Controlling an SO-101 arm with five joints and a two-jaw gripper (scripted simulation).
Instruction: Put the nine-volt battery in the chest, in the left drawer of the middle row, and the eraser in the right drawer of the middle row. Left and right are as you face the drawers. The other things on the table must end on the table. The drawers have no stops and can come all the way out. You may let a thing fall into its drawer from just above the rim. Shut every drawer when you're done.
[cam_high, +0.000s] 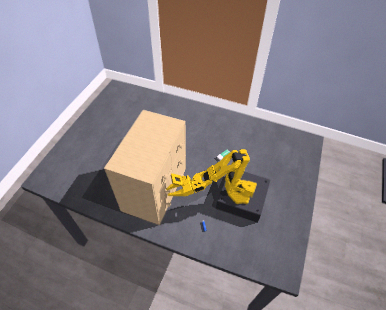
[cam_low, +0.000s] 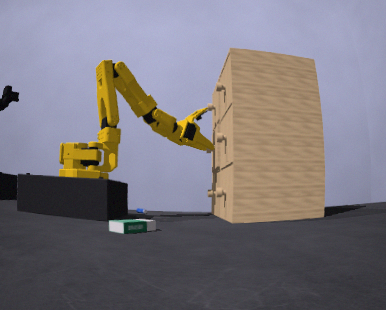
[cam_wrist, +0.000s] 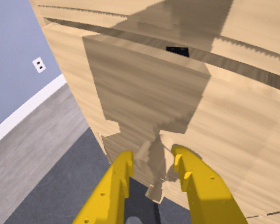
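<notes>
The wooden chest (cam_high: 142, 150) (cam_low: 275, 140) (cam_wrist: 240, 122) stands on the dark table (cam_high: 280, 150). My gripper (cam_high: 168, 188) (cam_low: 212, 145) (cam_wrist: 153, 160) is open against the front of the middle row's left drawer. That drawer is pushed almost flush with the chest front. A dark object (cam_wrist: 178, 51) shows through the narrow gap above the drawer front. The eraser (cam_high: 222, 155) (cam_low: 132, 226), a white block with a green band, lies flat on the table beside the arm's base.
The arm's black base block (cam_high: 245, 205) (cam_low: 70, 195) stands on the table. A small blue cylinder (cam_high: 204, 226) (cam_low: 141, 210) lies on the table in front of it. The other drawers look shut.
</notes>
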